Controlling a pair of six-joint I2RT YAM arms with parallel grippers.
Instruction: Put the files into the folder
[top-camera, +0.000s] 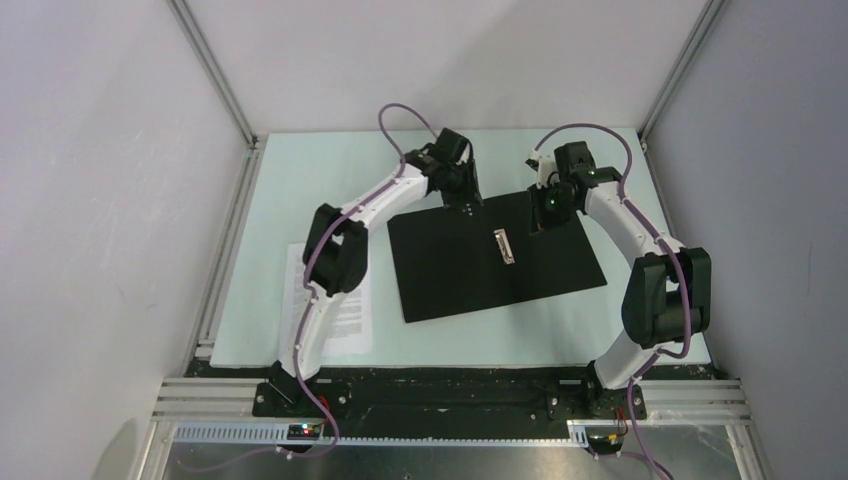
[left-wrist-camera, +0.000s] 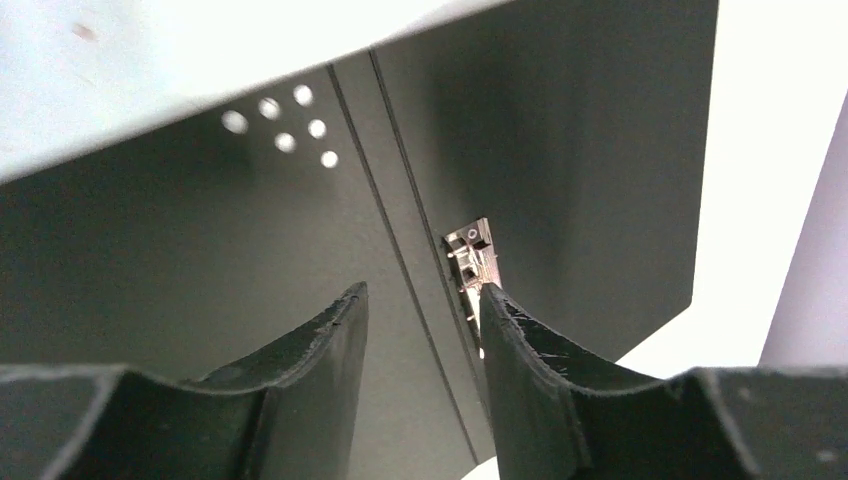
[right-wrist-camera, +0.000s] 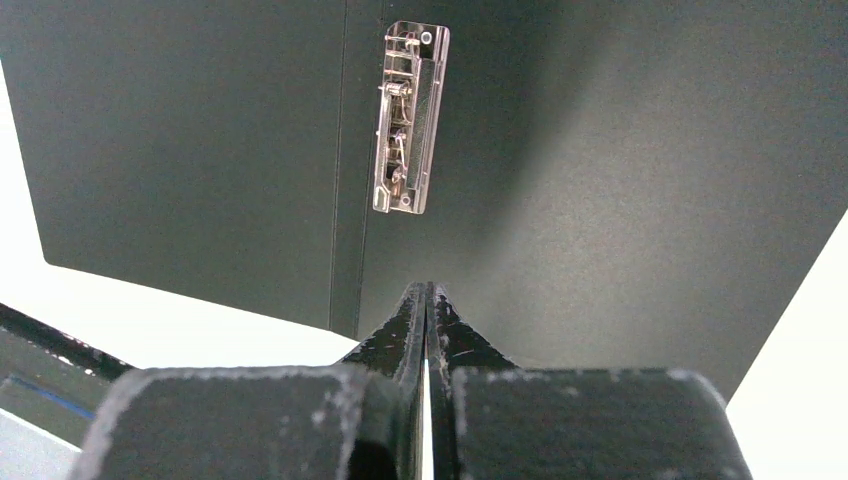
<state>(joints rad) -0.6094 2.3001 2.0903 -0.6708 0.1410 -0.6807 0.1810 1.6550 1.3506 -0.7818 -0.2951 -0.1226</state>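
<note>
Folder (top-camera: 450, 265) lies open and flat at the middle of the bench (top-camera: 560, 335), black inner faces up, skewed so that its right cover runs toward the right edge. Metal clip (top-camera: 503, 246) sits along the spine; it is the only item seen on the inner faces. Files (top-camera: 350, 318) lie outside the folder, as a white printed stack at the left edge toward the near-left corner, partly covered by the left arm. Left gripper (top-camera: 465, 205) hangs over the folder's far edge, left of the spine, with its fingers (left-wrist-camera: 340, 335) spread apart and nothing between them; the wrist view shows the clip (left-wrist-camera: 472, 255) just beyond the tips. Right gripper (top-camera: 540, 218) stands at the far edge of the right cover, fingers (right-wrist-camera: 415, 310) pressed together with nothing seen between them, tips over the black face just short of the clip (right-wrist-camera: 408, 120). Bare bench surface shows along the near edge and behind the folder toward the far edge.
</note>
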